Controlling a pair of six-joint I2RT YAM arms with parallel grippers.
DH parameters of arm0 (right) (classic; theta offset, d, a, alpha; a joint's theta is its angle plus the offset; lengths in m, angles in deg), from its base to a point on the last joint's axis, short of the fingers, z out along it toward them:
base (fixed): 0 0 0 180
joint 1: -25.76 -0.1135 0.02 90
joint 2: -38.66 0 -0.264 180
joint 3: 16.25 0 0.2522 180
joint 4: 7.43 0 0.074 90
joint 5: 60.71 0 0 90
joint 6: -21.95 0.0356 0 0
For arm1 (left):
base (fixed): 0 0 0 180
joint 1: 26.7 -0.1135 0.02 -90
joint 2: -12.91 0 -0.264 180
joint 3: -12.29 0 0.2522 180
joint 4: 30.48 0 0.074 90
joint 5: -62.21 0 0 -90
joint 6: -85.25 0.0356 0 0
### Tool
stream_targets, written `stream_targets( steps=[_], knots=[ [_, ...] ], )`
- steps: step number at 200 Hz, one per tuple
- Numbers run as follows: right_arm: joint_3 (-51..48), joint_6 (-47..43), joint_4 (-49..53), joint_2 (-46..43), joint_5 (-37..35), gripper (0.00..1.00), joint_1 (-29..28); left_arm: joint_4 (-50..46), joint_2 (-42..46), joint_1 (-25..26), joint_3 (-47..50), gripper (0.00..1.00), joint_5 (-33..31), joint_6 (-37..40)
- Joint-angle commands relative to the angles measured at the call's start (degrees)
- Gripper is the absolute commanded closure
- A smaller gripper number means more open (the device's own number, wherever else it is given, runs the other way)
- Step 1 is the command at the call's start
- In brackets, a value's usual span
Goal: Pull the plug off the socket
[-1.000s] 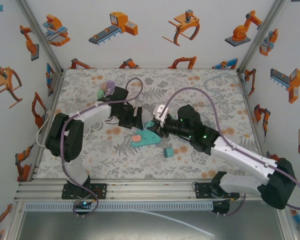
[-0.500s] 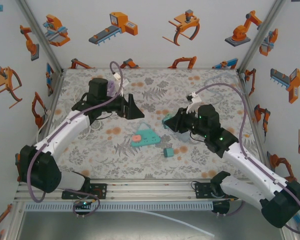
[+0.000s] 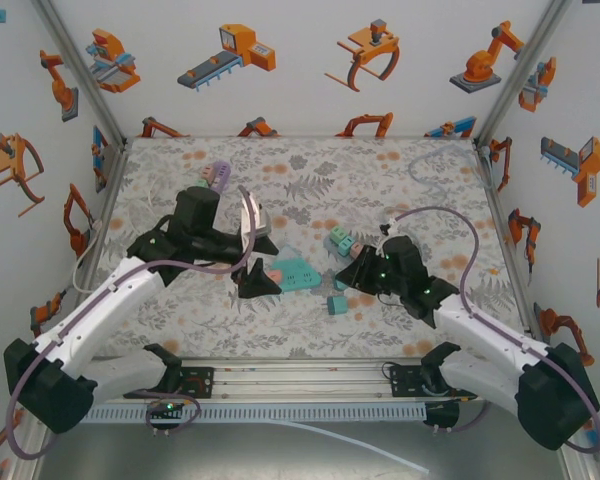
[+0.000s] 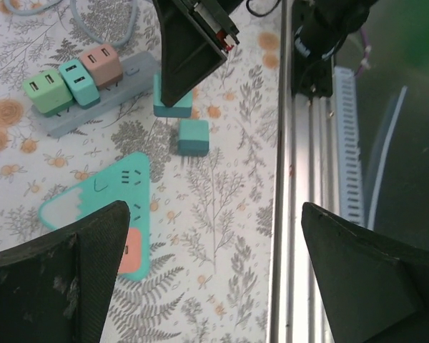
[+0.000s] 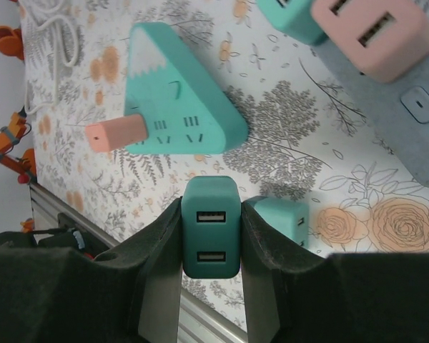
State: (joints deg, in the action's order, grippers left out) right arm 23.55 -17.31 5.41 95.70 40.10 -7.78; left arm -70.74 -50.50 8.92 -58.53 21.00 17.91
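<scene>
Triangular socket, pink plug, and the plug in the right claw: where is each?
triangular socket (image 5: 182,93): right wrist view, middle of its teal top face.
pink plug (image 5: 116,133): right wrist view, middle of its side.
teal plug (image 5: 211,238): right wrist view, face between its two slots.

The plug (image 5: 210,236) and socket (image 5: 179,86) are smooth matt plastic.

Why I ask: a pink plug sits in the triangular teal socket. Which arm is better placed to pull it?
Left, probably. The left gripper is open and empty near the pink plug; the right gripper is shut on a teal USB plug.
</scene>
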Motion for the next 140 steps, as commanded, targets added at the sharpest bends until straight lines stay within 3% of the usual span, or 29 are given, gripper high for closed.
stream_targets(
  steps=[1, 66, 140],
  knots=[
    [-1.32, 2.88, -6.88, 2.42, -0.55, 0.92, 0.24, -2.37, 1.58, 0.59, 1.91, 0.03, -1.55, 10.50],
    [-2.83, 3.91, -15.85, 11.30, 2.77, 0.91, 0.19, -2.31, 1.56, 0.95, 2.59, 0.03, -1.68, 12.16],
    [-5.12, 3.65, -17.70, 16.30, 1.85, 0.75, 0.21, -0.13, 0.93, 1.03, 3.00, 0.03, -5.42, 10.06]
  ],
)
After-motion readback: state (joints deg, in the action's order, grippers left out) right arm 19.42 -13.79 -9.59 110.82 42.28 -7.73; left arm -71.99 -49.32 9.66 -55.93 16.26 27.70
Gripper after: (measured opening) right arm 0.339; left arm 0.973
